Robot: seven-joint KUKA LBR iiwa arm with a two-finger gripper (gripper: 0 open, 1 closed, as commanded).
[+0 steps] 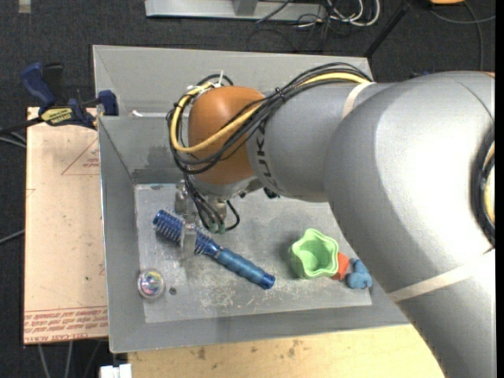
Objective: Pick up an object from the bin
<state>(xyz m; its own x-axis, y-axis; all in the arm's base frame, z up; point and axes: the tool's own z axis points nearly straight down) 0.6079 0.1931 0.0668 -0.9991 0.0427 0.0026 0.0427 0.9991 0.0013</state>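
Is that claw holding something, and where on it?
The claw straddles the blue brush at its neck, between bristles and handle; a firm grip cannot be told.

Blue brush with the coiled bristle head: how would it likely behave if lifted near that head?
The blue brush looks like rigid plastic, so it probably stays stiff. The gripper sits near its bristle end, so the long handle may tip downward. The round handle could roll if nudged.
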